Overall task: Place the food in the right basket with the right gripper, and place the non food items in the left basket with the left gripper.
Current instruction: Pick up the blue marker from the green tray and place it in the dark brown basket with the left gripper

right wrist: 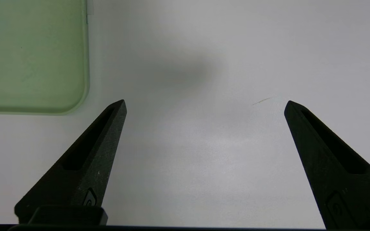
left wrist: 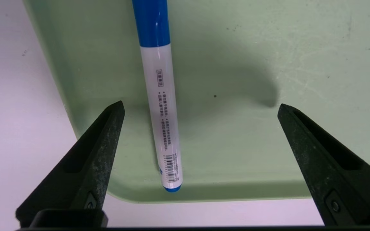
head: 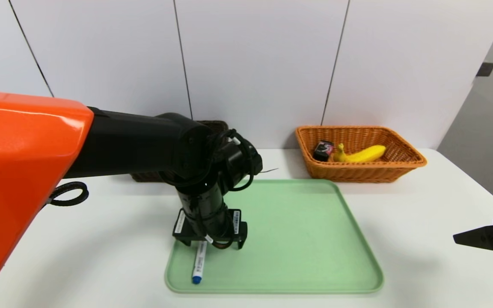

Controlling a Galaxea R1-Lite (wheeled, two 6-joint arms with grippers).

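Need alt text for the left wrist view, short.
The left gripper, jaws wide open, hovers over a white marker pen with a blue cap, which lies between the jaws nearer one side. The pen rests near a corner of a pale green plastic tray on a white table.

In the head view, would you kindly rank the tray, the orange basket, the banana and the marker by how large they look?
Largest to smallest:
1. tray
2. orange basket
3. marker and banana: too alike to rank, the marker being nearer and partly hidden.
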